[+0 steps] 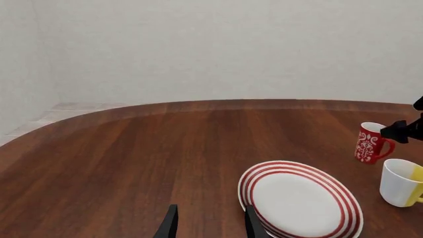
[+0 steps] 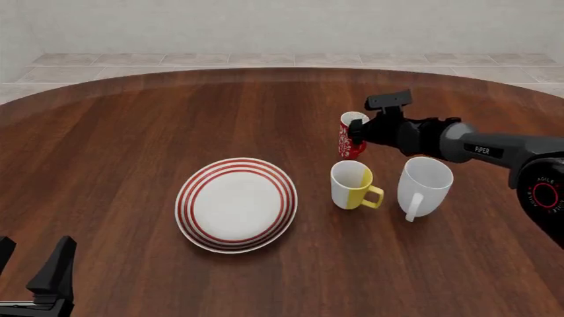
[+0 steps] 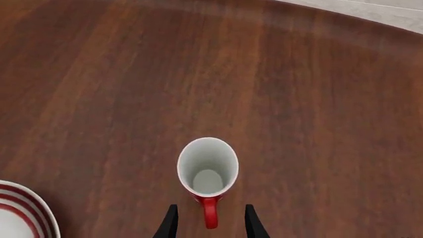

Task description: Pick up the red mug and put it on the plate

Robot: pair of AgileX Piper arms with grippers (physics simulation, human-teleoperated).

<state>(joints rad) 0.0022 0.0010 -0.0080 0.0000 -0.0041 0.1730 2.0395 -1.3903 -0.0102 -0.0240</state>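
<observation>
In the front view the right gripper covers part of the red mug — its handle is hidden. The left gripper is cut off at the bottom corner. The right wrist view clips the plate — only a sliver shows.

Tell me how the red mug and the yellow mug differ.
The red mug is slimmer, patterned with white swirls; the yellow mug is plain and wider. The red mug stands farther back, with the right gripper straddling its handle; the yellow mug stands free beside the white mug, nearer the plate. Both are upright, empty, and white inside.
</observation>
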